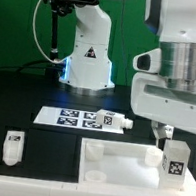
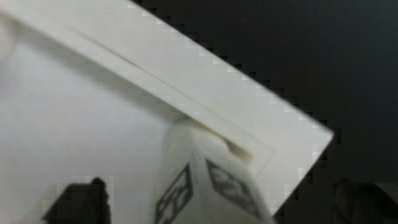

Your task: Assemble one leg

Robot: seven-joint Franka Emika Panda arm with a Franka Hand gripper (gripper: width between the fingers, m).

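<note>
Looking at the jaws first: the gripper (image 2: 210, 203) has its two dark fingertips (image 2: 80, 200) spread either side of a white leg (image 2: 210, 180) with marker tags on it, but I honestly can't tell whether they're pinching it or just straddling it. The wrist view is blurry and the pads sit at the frame edge.

The leg stands upright at a corner of the white tabletop panel (image 1: 118, 159), which lies flat on the black table (image 1: 27, 86). In the exterior view the leg (image 1: 174, 159) is at that panel's corner on the exterior view's right, right under the arm.

Going outward, there's another loose leg (image 1: 13, 147) well apart on the exterior view's left, one more (image 1: 114, 120) lying on the marker board (image 1: 73, 118).

What I'd worry about: if the leg isn't squarely seated in its corner hole, twisting could cross-thread it or tip it. Also if the grip is loose, the fingers may just slip round it, and the panel could skid since nothing visibly holds it.
</note>
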